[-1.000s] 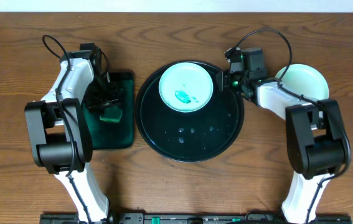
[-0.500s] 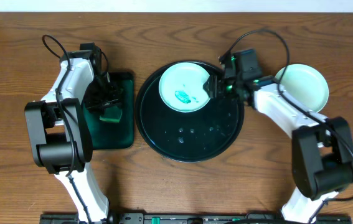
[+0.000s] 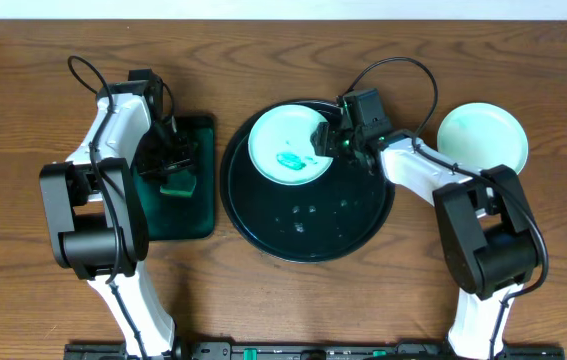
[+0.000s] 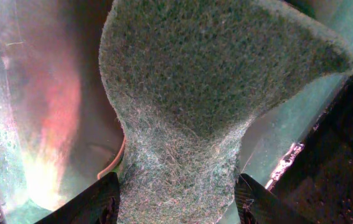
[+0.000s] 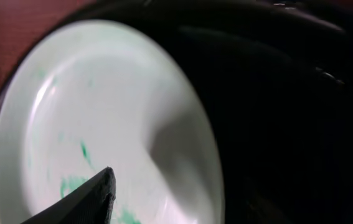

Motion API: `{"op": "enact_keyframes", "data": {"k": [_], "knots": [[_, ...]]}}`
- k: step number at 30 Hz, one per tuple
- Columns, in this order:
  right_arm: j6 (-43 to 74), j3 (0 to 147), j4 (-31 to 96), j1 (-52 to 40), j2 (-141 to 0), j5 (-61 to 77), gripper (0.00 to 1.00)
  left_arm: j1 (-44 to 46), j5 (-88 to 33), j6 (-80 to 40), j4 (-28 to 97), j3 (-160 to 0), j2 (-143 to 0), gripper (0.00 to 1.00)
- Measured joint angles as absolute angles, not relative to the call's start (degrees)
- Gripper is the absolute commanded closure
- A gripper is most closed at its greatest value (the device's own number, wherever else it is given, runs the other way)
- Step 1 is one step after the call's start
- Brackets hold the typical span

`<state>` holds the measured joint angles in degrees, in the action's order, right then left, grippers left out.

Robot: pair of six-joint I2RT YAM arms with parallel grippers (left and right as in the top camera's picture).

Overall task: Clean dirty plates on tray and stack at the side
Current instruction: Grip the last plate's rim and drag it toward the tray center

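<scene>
My left jaws are pinching the green sponge (image 4: pixel 182 106) over the small green tray (image 3: pixel 199 215). The round black tray (image 3: pixel 263 220) holds one smeared plate (image 3: pixel 278 140) in its far left part. My right jaws sit at that plate's right rim, and they are spread. A clean plate (image 3: pixel 482 139) lies on the counter (image 3: pixel 23 260) to the right.
</scene>
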<state>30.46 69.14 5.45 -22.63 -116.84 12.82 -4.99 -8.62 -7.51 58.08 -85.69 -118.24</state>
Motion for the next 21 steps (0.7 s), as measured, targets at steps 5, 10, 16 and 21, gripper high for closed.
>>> {"op": "enact_keyframes", "data": {"k": [5, 10, 16, 21], "knots": [[31.62, 69.17, 3.4, -22.9, -117.93, 10.11, 0.89, -4.99, -8.62, -7.51, 58.06, -85.69, -118.24, 0.4], [32.27, 69.56, 4.71, -22.85, -118.45, 8.73, 0.92, -4.99, -8.62, -7.51, 58.08, -85.69, -118.24, 0.4], [32.97, 70.28, 8.01, -22.79, -118.21, 7.9, 0.99, -4.99, -8.62, -7.51, 58.06, -85.69, -118.24, 0.4], [34.94, 71.07, 12.19, -22.68, -117.69, 7.6, 0.99, -4.99, -8.62, -7.51, 58.06, -85.69, -118.24, 0.4]]}}
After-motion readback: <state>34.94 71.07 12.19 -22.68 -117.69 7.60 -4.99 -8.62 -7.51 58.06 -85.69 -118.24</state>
